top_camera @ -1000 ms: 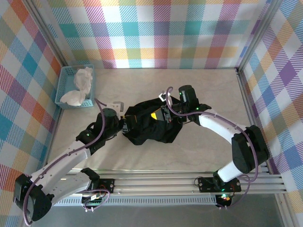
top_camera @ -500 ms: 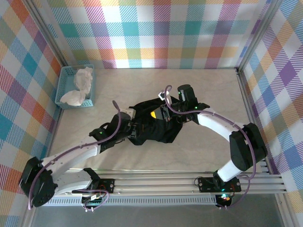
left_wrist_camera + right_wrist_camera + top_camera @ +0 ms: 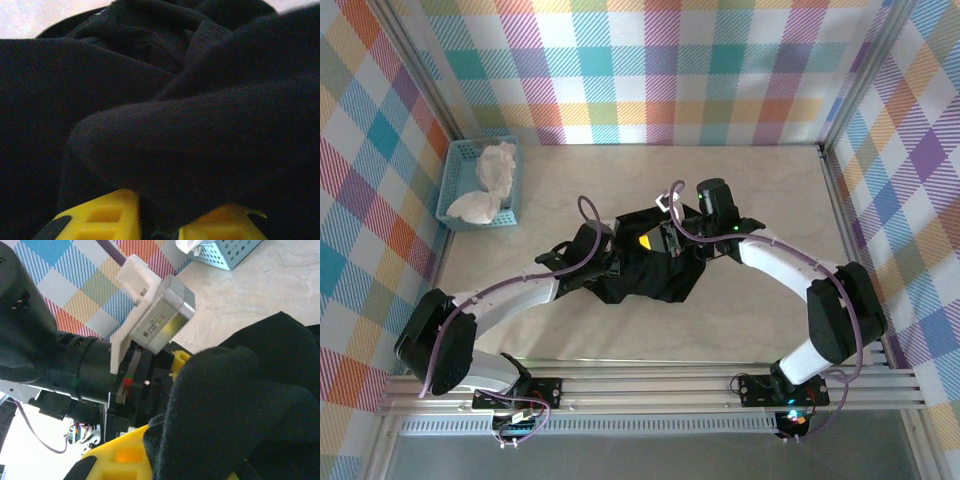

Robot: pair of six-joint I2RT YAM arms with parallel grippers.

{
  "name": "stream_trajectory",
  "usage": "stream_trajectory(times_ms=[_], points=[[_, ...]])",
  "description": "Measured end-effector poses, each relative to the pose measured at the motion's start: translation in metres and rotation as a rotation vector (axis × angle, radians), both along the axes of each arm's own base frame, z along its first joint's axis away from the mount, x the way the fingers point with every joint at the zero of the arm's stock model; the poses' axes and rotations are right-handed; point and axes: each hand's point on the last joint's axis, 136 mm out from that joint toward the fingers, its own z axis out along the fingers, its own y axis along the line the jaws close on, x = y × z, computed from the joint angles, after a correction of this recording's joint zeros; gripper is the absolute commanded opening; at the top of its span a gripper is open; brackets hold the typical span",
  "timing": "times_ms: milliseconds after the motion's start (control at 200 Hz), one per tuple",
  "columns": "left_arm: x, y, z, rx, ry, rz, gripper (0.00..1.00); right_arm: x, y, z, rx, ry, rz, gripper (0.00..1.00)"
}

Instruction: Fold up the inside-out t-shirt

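At your far left, the light-blue basket (image 3: 475, 223) holds a white cloth (image 3: 490, 178), well apart from the work. The left gripper (image 3: 160, 222) is closing on a fold of the black t-shirt (image 3: 655, 272) between its yellow fingers (image 3: 100, 220). The t-shirt lies bunched mid-table (image 3: 760, 170), with both arms meeting over it. In the right wrist view, a grey module (image 3: 165, 315) on the left arm's wrist carries a label too small to read. The right gripper (image 3: 195, 467) is clamped on the t-shirt, cloth heaped over it.
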Motion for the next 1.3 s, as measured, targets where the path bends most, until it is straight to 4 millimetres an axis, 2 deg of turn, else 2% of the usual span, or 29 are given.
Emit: stream_trajectory(times_ms=[140, 250, 335, 425, 510, 605, 720, 810, 905, 965, 1065, 1190, 1300], points=[[-0.001, -0.007, 0.017, -0.085, -0.025, -0.047, 0.01, 0.009, -0.012, -0.003, -0.062, -0.032, -0.076, 0.00], [-0.014, -0.008, 0.049, -0.197, -0.082, -0.115, 0.00, 0.024, -0.025, -0.012, -0.166, -0.042, -0.190, 0.02], [-0.029, -0.014, 0.081, -0.311, -0.154, -0.197, 0.00, 0.039, -0.034, -0.013, -0.233, -0.046, -0.279, 0.08], [-0.046, -0.021, 0.107, -0.410, -0.219, -0.285, 0.00, 0.052, -0.039, -0.010, -0.267, -0.052, -0.345, 0.18], [-0.054, -0.024, 0.119, -0.465, -0.246, -0.329, 0.00, 0.060, -0.045, -0.013, -0.314, -0.049, -0.392, 0.29], [-0.056, -0.025, 0.125, -0.500, -0.251, -0.342, 0.00, 0.061, -0.057, -0.021, -0.382, -0.047, -0.428, 0.40], [-0.056, -0.026, 0.133, -0.539, -0.252, -0.344, 0.00, 0.050, -0.069, -0.019, -0.449, -0.079, -0.431, 0.48], [-0.056, -0.027, 0.137, -0.566, -0.251, -0.344, 0.00, 0.035, -0.076, 0.001, -0.455, -0.159, -0.423, 0.54], [-0.056, -0.027, 0.139, -0.581, -0.247, -0.339, 0.00, 0.008, -0.076, 0.029, -0.426, -0.279, -0.387, 0.61], [-0.055, -0.026, 0.139, -0.583, -0.242, -0.333, 0.00, -0.009, -0.074, 0.044, -0.404, -0.354, -0.361, 0.60], [-0.055, -0.026, 0.139, -0.588, -0.238, -0.328, 0.00, -0.031, -0.066, 0.057, -0.365, -0.430, -0.301, 0.51], [-0.055, -0.026, 0.139, -0.589, -0.236, -0.327, 0.00, -0.044, -0.043, 0.047, -0.350, -0.436, -0.212, 0.40], [-0.055, -0.026, 0.139, -0.589, -0.236, -0.327, 0.00, -0.038, -0.020, 0.017, -0.381, -0.375, -0.173, 0.39]])
